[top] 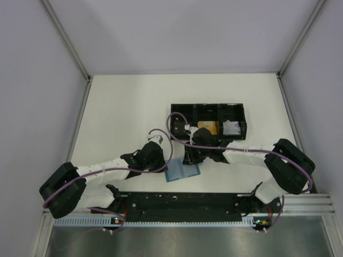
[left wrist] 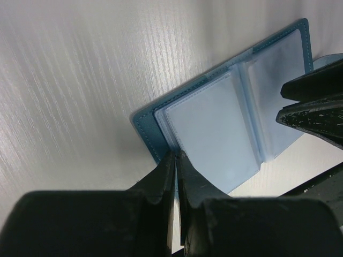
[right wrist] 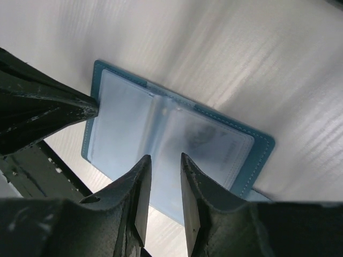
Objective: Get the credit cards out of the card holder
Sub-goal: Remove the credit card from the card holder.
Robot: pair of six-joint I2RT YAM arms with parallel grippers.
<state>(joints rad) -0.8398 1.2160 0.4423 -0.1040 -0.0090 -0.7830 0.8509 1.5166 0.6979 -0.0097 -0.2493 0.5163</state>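
The teal-blue card holder (top: 182, 172) lies open on the table between the two grippers, its light blue slotted faces up. In the left wrist view my left gripper (left wrist: 176, 156) is shut on the near edge of the card holder (left wrist: 214, 123). In the right wrist view my right gripper (right wrist: 165, 160) is open, its jaws a little apart just over the fold of the card holder (right wrist: 123, 123). A dim dark shape (right wrist: 206, 138) shows through the right leaf's sleeve. An orange-gold card (top: 207, 127) lies in the black tray's middle compartment. No black card shows plainly.
The long black three-compartment tray (top: 181, 115) stands just behind the grippers, with a white wad of paper (top: 231, 127) in its right compartment. The arms' black base rail (top: 182, 201) runs along the near edge. Frame posts stand at the table's back corners.
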